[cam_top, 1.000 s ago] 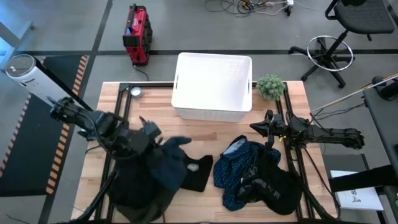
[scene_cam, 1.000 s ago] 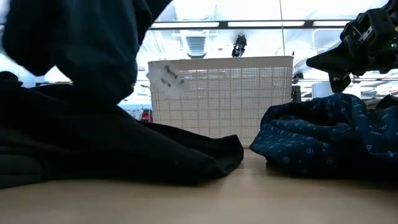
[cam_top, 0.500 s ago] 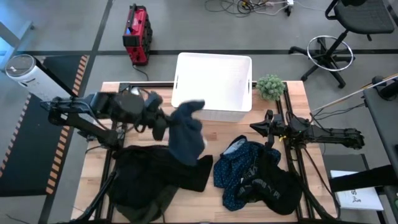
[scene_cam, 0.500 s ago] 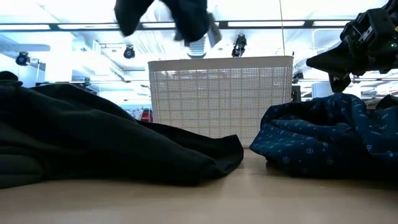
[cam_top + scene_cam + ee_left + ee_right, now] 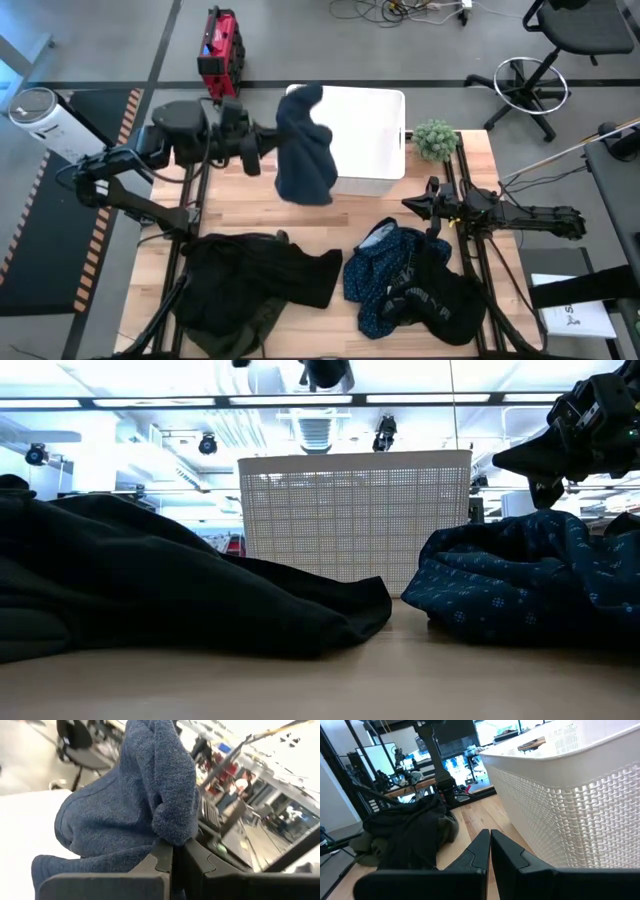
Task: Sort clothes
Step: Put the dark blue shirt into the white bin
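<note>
I see my left gripper clenching a blue garment over the white basket; right gripper clenched empty above the wooden table.

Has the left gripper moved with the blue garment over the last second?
Yes. The left gripper, shut on the blue garment, has swung from the black clothes pile up to the white basket.

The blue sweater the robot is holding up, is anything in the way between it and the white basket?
Nothing visible is. The left gripper holds the blue sweater in the air, hanging over the near-left edge of the white basket. The basket looks open on top, with nothing seen inside.
</note>
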